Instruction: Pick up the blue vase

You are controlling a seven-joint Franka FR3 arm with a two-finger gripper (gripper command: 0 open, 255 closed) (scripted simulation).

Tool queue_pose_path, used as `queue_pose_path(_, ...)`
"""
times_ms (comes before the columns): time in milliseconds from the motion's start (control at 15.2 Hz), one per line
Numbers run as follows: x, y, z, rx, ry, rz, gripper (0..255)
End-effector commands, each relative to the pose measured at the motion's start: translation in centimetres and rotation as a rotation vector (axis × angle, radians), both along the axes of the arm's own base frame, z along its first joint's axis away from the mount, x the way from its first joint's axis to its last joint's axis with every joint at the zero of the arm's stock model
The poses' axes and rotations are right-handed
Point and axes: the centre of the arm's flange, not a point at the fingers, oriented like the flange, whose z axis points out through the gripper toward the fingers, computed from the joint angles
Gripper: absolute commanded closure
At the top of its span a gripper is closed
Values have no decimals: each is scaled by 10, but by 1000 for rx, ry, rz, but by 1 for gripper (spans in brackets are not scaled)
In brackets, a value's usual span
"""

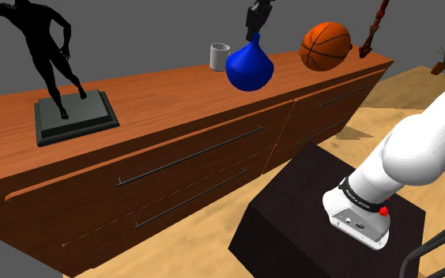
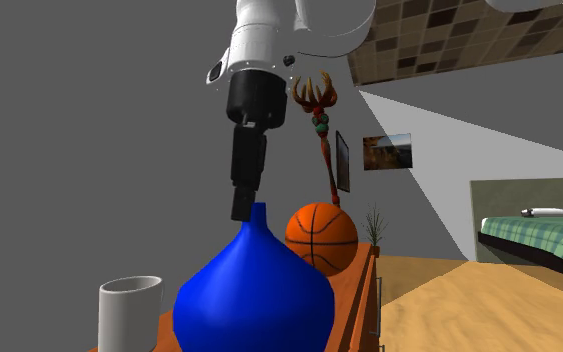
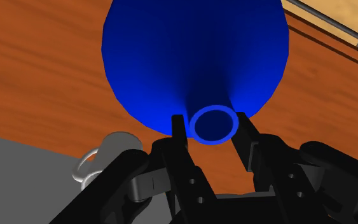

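Blue vase [image 1: 250, 67]: glossy deep blue, round belly, slim neck, ring mouth. Stands on wooden dresser [image 1: 157, 103] between white cup [image 1: 218, 56] and basketball [image 1: 326, 45]. Gripper [image 3: 212, 125] above it, jaws open around neck. Vase base cut off in second exterior view. Lettering on arm band [image 1: 358, 198] unreadable.

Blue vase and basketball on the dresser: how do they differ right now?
The blue vase is blue, bulbous with a narrow open neck; the basketball is an orange sphere with black seams. The claw is open around the blue vase's neck; the basketball stands untouched. Both sit on the wooden dresser.
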Motion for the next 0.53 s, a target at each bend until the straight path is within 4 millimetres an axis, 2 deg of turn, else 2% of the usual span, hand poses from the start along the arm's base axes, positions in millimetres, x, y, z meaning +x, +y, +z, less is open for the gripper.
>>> queue_pose_path(0,1,-1,12,0,-1,0,255)
queue_pose_path(330,1,-1,38,0,-1,0,255)
queue_pose_path(462,1,-1,39,0,-1,0,255)
